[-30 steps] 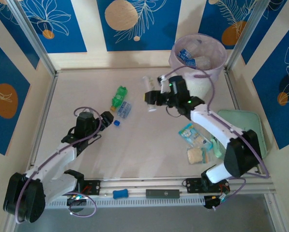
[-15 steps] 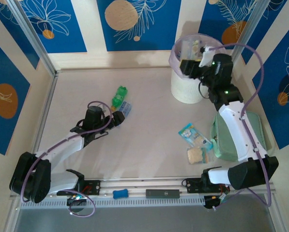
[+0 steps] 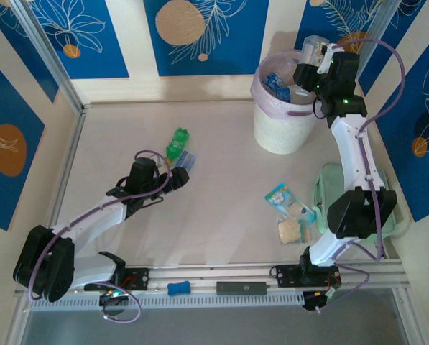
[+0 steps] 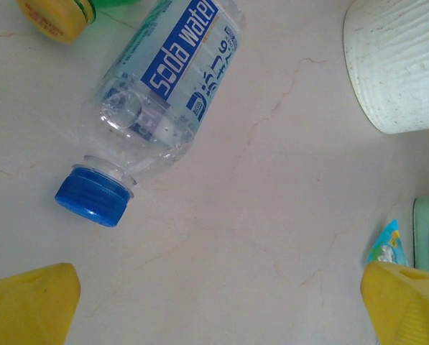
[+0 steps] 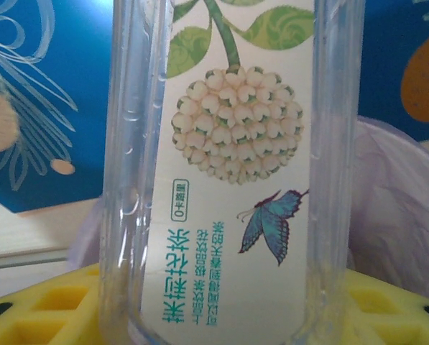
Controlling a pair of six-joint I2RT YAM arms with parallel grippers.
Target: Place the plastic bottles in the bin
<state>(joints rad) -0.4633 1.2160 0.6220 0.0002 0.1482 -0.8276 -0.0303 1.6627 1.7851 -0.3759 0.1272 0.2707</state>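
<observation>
My right gripper [image 3: 311, 63] is shut on a clear bottle [image 3: 313, 47] and holds it over the far rim of the bin [image 3: 280, 135]. In the right wrist view that bottle [image 5: 236, 165] stands between the yellow fingers [image 5: 42, 309], its white label printed with flowers and a butterfly. Bottles with blue labels [image 3: 277, 83] lie inside the bin. A clear soda-water bottle [image 3: 186, 161] with a blue cap [image 4: 92, 198] lies next to a green bottle [image 3: 176, 141] with a yellow cap [image 4: 52, 14]. My left gripper [image 3: 177, 177] stands open just short of the blue cap, nothing between its fingertips [image 4: 27, 302].
Snack packets [image 3: 286, 200] and a tan biscuit piece [image 3: 290, 231] lie right of centre. A mint-green case [image 3: 325, 208] lies beside them, partly under my right arm. Metal frame posts border the table. A blue object [image 3: 178, 288] sits on the front rail.
My right arm has carried the clear bottle from the table's middle up and right to above the bin. My left gripper has moved right, toward the soda-water bottle.
</observation>
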